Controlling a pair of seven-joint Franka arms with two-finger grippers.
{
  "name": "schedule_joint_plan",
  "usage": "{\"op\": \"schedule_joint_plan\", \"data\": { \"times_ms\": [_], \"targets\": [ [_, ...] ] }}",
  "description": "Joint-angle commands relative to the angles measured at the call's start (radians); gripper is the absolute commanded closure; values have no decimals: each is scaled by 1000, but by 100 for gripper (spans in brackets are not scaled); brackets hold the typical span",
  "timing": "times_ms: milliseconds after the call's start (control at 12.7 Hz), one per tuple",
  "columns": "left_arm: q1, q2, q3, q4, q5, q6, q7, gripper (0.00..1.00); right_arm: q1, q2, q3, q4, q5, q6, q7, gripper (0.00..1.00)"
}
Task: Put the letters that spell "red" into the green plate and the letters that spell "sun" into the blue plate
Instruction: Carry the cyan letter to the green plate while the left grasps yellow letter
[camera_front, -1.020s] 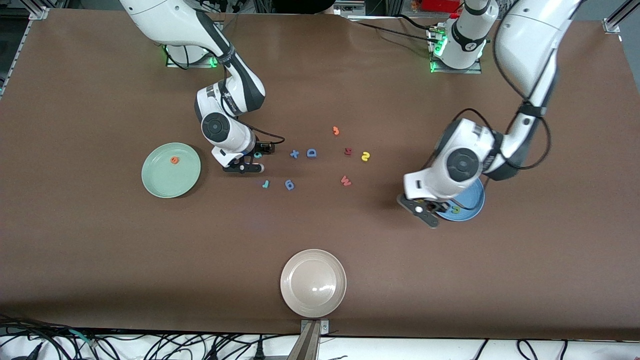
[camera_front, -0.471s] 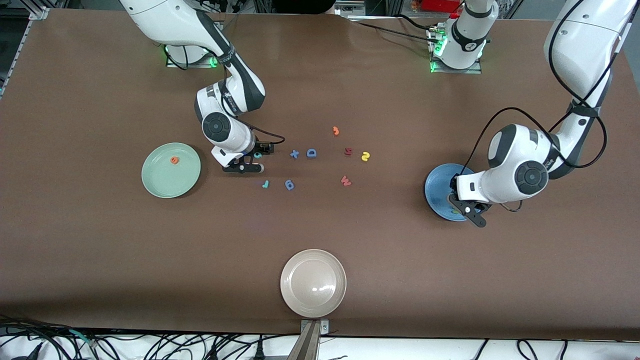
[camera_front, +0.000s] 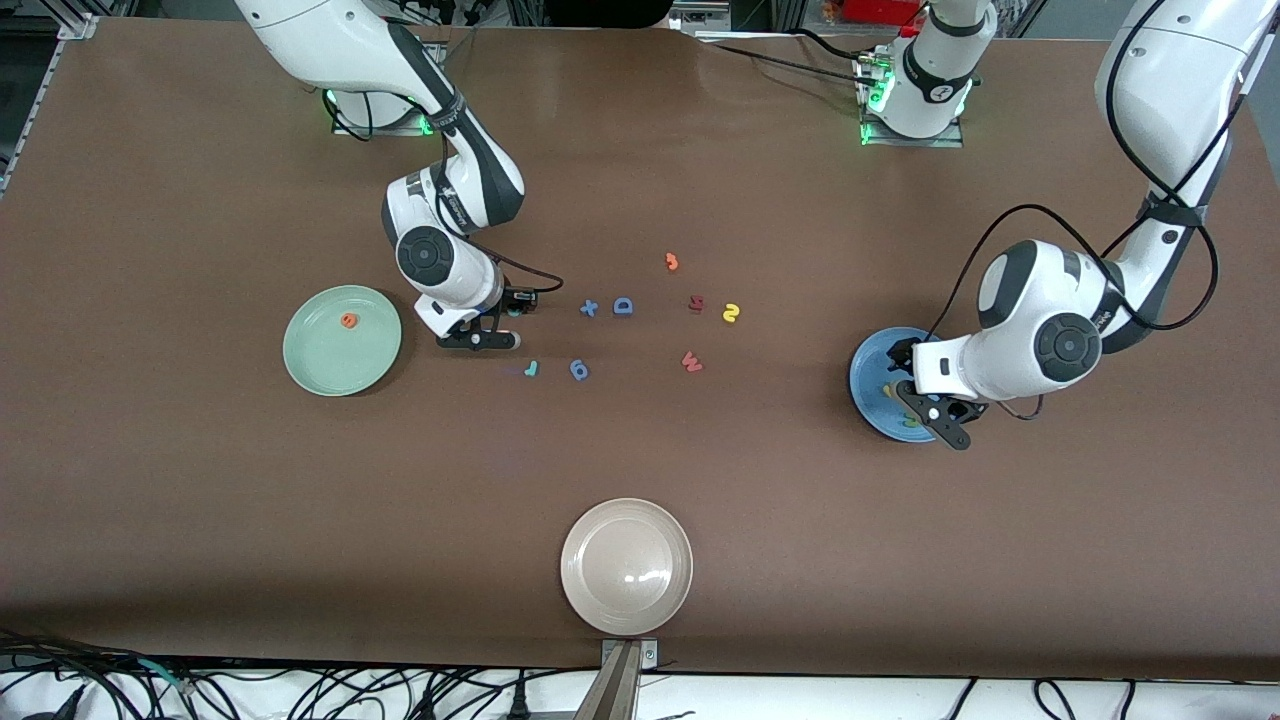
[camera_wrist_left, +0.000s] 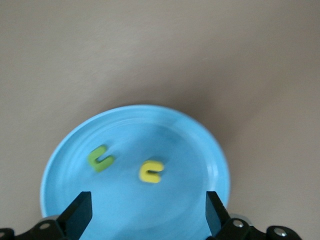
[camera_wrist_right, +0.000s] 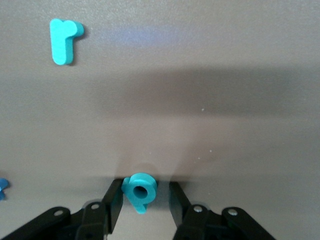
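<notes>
Table (camera_front: 200, 480) first: brown top, and I'm placing everything off the beige plate (camera_front: 626, 566) at the camera-side edge. L arm reaches in over the blue plate (camera_front: 862, 385), which sits farther from the camera than the beige plate and toward the left arm's end. The left gripper (camera_front: 920, 392) hangs over that plate with jaws wide and nothing in them; in the left wrist view both fingers (camera_wrist_left: 80, 212) frame the plate w/ empty space between. R arm is down low at the table, farther from the camera than the beige plate and toward the right arm's end. The right gripper (camera_front: 500, 320) has jaws narrow, straddling the teal "d" (camera_wrist_right: 140, 190): one finger looks to touch it, a thin gap shows at the other, so no firm grip that I can see. Green plate (camera_front: 300, 370) is farther toward the right arm's end than that gripper and holds the orange "e" (camera_front: 348, 321). Blue plate holds the olive "u" (camera_wrist_left: 100, 158) and one yellow letter (camera_wrist_left: 151, 171), lying apart. Teal "r" (camera_front: 531, 369) lies on the table, closer to the beige plate than the "d". Other yellow letter (camera_front: 731, 313) lies on the table too, btw beige and blue plates in direction but farther from the camera than both.
</notes>
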Motion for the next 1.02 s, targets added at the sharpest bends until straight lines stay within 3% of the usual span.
{"op": "schedule_joint_plan", "data": {
  "times_ms": [0, 314, 628, 942],
  "targets": [
    [8, -45, -79, -35, -9, -23, -51, 0, 9, 0, -13, -17, -25, 19, 18, 74],
    [-29, -50, -179, -78, 5, -18, -340, 0, 9, -1, -13, -16, -25, 18, 16, 89],
    [-162, -38, -180, -127, 9, 72, -603, 0, 6, -33, -49, 3, -26, -42, 3, 91],
    [-259, 27, -180, -132, 227, 106, -873, 2, 6, -118, -159, 98, -54, -273, 0, 94]
  ]
}}
